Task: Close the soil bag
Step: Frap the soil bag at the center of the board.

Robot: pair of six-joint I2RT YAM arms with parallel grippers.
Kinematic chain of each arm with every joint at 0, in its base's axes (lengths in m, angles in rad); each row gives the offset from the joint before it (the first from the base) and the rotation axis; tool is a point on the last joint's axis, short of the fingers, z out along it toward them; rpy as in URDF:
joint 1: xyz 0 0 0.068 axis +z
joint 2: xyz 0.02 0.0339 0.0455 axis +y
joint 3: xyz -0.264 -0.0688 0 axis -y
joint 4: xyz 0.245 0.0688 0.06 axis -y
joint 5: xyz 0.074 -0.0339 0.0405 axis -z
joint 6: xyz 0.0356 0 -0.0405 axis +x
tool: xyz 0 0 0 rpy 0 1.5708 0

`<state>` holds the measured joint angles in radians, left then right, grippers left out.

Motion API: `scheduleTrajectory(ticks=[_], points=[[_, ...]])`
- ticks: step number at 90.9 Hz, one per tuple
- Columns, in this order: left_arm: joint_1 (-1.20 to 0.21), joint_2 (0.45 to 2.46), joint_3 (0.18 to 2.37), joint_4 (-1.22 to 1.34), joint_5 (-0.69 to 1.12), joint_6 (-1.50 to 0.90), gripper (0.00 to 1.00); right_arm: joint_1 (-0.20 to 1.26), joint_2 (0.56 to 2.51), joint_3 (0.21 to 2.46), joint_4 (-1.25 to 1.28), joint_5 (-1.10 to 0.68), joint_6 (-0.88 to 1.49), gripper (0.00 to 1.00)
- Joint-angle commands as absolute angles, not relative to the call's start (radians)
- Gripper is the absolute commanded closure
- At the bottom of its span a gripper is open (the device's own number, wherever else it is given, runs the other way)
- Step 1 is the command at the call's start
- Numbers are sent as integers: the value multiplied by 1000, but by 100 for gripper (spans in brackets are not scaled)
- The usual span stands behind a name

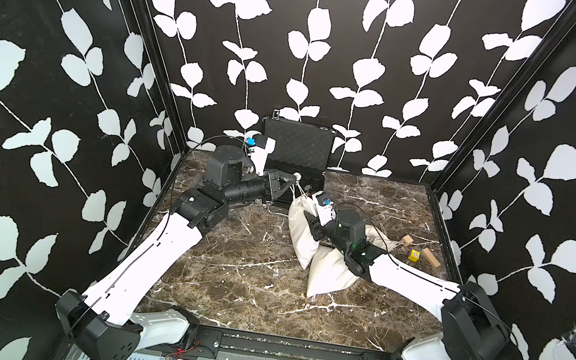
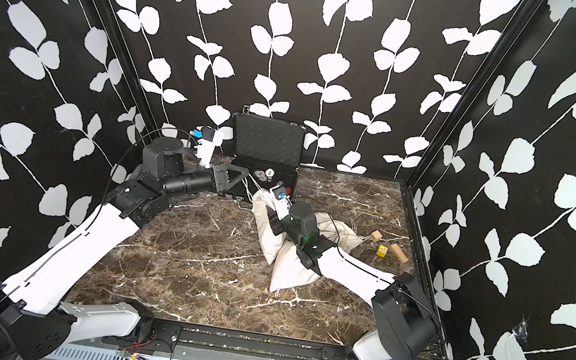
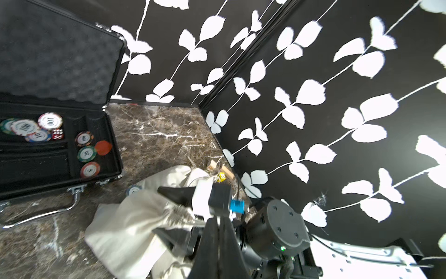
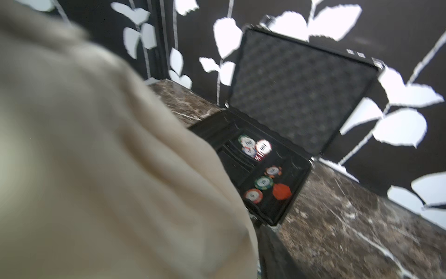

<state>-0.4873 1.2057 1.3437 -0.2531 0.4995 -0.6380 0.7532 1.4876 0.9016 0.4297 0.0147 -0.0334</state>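
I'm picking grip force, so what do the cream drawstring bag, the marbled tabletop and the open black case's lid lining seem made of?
Cream bag: matte woven cloth, probably cotton or canvas; it creases and gathers softly.
Drawstring: thin pale cord.
Tabletop: brown stone-look with white veins, slightly glossy; real marble or printed laminate, can't tell.
Case lid lining: dark egg-crate foam, dimpled and matte.

Numbers on the poker chips (image 3: 36, 129)
In the open case (image 3: 113, 154), seen from the left wrist, the white chip (image 3: 50, 120) reads 100, the orange-edged chip (image 3: 89, 169) reads 5; the green chip's (image 3: 86, 153) number is unclear.
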Motion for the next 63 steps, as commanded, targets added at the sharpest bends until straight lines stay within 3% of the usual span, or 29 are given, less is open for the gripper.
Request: scheduleTrajectory(ticks=[1,18,41,63], points=[[-480,1164,1357,-153,534,-657,100,770,1426,953,463,-65,-45,48],[-481,1165,1362,-147,535,-664,100,780,1385,996,461,-102,16,48],[-480,1176,1330,-94,555,-710,100,824,1387,1057,446,-3,59,59],[-480,1169,1295,-74,545,-728,100,879,1402,1105,440,90,88,56]])
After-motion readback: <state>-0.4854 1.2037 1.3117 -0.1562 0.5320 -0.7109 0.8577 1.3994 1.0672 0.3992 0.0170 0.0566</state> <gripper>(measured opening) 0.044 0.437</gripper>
